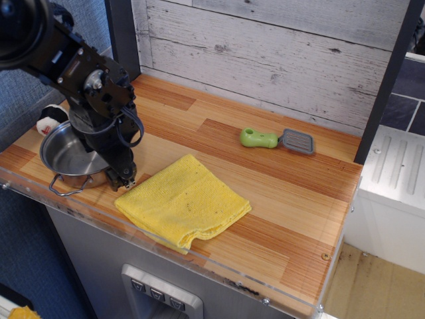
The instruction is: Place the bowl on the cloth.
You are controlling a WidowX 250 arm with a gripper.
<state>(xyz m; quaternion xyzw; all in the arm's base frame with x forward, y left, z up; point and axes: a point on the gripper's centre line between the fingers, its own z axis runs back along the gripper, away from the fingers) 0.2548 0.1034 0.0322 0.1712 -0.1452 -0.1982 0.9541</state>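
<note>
Observation.image: wood-plank counter [279,179], whitewashed board wall [279,46]; gripper [123,181] state unclear beside bowl [66,156].

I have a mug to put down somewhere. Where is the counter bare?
Bare wood lies right of the cloth out to the counter's end, below the green-handled utensil, and along the plank wall left of that utensil. The left end is crowded: the bowl, the gripper and a small toy sit close together.

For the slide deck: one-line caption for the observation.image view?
Gripper low at the steel bowl's right rim, beside the yellow cloth; bowl not yet on it.
</note>
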